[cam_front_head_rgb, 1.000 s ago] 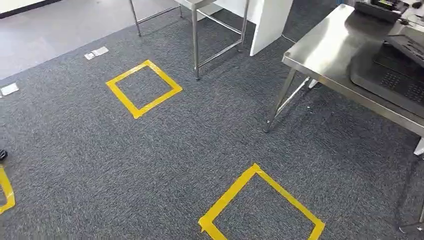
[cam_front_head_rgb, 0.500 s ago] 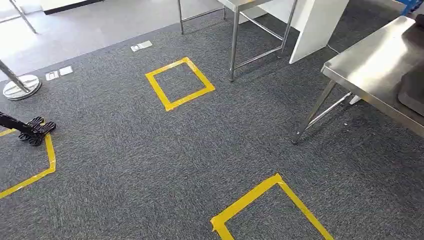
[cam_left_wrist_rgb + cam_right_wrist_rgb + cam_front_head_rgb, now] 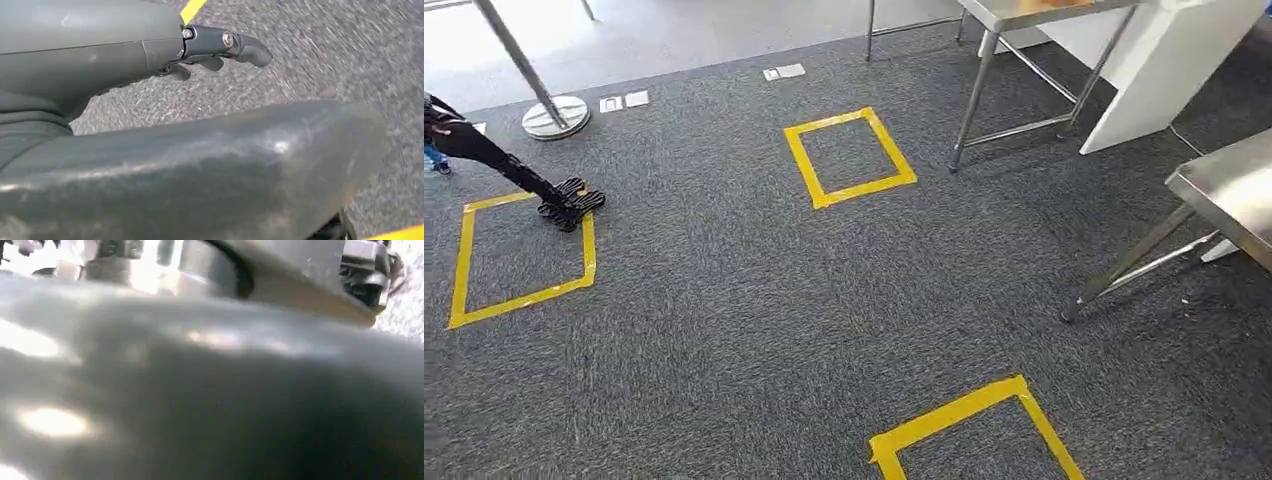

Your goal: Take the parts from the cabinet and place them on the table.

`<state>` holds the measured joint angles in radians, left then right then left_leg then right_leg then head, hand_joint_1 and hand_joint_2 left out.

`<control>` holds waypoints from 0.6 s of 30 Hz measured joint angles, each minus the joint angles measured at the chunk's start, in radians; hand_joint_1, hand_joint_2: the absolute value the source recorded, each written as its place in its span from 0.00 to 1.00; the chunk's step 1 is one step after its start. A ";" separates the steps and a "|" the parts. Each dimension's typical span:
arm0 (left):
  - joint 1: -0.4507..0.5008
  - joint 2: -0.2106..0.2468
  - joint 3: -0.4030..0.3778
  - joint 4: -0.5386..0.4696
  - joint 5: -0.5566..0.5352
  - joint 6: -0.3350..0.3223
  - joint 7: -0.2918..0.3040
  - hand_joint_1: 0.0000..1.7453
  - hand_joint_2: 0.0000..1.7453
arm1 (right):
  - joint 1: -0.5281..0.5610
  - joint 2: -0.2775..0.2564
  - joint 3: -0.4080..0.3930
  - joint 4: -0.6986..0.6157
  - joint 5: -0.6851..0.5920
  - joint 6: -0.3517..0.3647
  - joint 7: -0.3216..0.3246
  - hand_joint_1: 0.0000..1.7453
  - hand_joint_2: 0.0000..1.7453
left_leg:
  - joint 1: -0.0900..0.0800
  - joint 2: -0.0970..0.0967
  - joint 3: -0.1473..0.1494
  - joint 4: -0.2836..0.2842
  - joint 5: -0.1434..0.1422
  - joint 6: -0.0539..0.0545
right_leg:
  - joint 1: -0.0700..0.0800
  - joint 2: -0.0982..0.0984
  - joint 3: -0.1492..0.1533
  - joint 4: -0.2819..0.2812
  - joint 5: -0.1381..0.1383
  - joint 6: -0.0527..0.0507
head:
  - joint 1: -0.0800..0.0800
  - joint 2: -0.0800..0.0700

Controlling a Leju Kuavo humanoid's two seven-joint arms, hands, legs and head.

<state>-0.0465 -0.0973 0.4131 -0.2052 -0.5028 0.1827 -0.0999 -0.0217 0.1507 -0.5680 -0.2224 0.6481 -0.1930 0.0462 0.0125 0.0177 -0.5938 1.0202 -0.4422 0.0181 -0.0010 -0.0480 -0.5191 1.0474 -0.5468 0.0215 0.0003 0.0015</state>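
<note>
Covering the floor, grey carpet (image 3: pixel 724 330) bears yellow tape squares (image 3: pixel 849 157).

No readable text, label, brand, number or sign in any view. Floor carries yellow tape squares (image 3: pixel 850 157) on grey carpet (image 3: pixel 724 330), blank outlines without lettering. Small pale floor plates (image 3: pixel 783 72) beyond tape squares show no legible marking at this size. Steel table (image 3: pixel 1229 190) surface bare of print. Wrist views too blurred to read anything.
</note>
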 joint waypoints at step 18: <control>-0.004 -0.008 0.050 0.000 0.045 0.022 -0.013 0.00 0.00 | 0.012 0.000 -0.008 0.000 0.016 0.004 -0.004 0.00 0.00 | 0.000 -0.026 -0.150 0.265 -0.126 -0.044 | -0.005 0.023 0.006 -0.049 0.056 -0.036 | -0.012 0.000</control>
<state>-0.0504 -0.1049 0.4635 -0.2049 -0.4574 0.2048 -0.1129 -0.0098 0.1507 -0.5756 -0.2224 0.6641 -0.1892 0.0420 0.0124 -0.0085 -0.7437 1.2854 -0.5678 -0.0262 -0.0058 -0.0248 -0.5135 0.9989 -0.4911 -0.0147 -0.0114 0.0019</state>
